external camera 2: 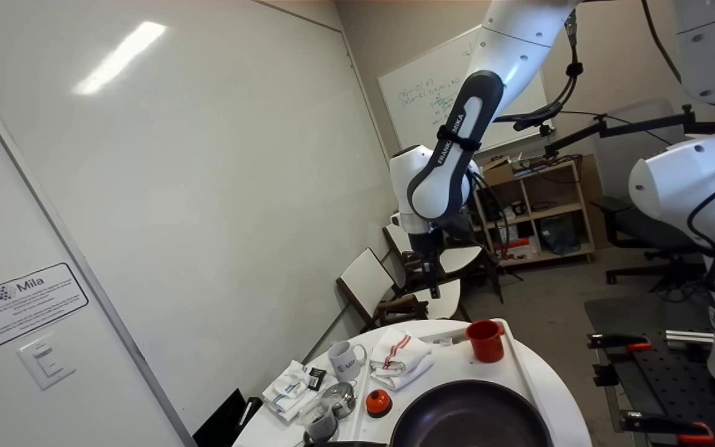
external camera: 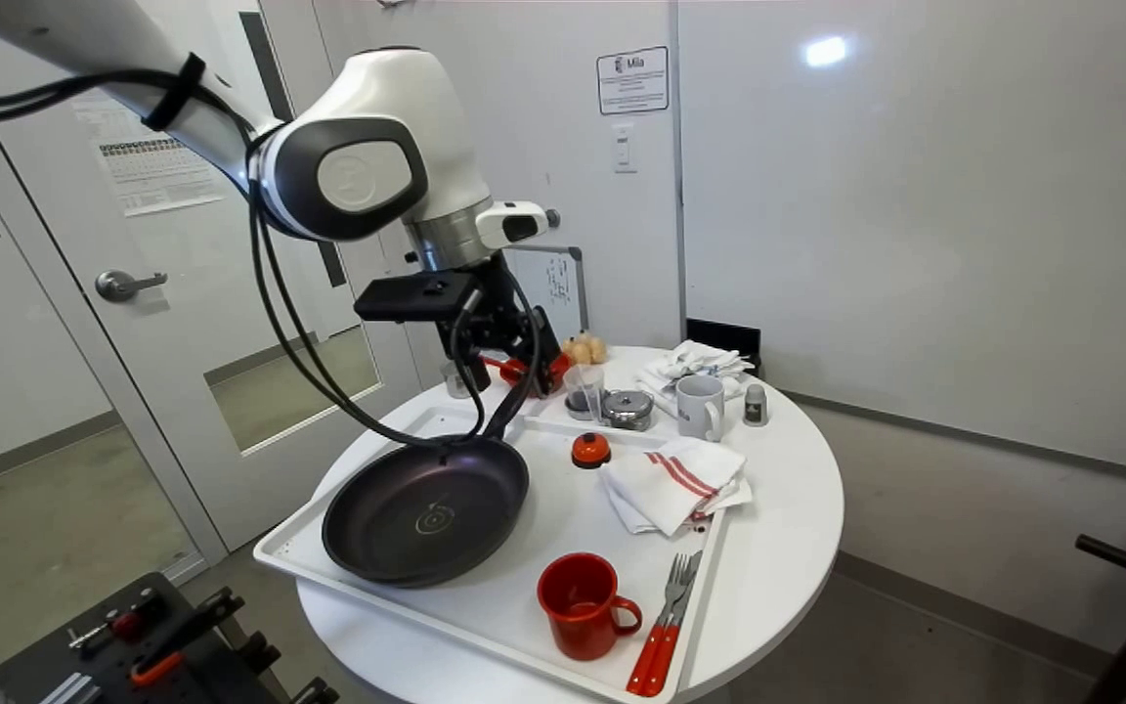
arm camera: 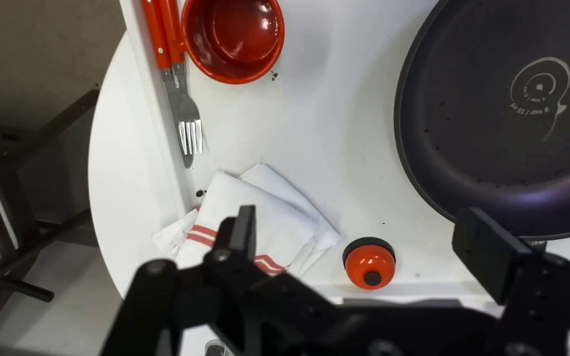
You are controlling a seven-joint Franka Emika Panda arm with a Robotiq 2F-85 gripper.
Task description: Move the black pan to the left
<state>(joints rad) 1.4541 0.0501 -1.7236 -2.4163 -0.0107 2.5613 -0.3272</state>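
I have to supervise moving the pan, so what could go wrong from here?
In the wrist view, the open gripper frames the orange dome; descending straight down might bump it. The pan and red mug share a tray, so a careless swing might topple the mug.

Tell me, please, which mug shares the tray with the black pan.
The red mug; the white mug stands outside the tray, on the table.

We see black frying pan (external camera: pixel 426 513), pale ring print; red mug (external camera: pixel 573 624); white napkin (external camera: pixel 656 494), red stripes; red-handled fork (external camera: pixel 659 626); white tray (external camera: pixel 558 508).
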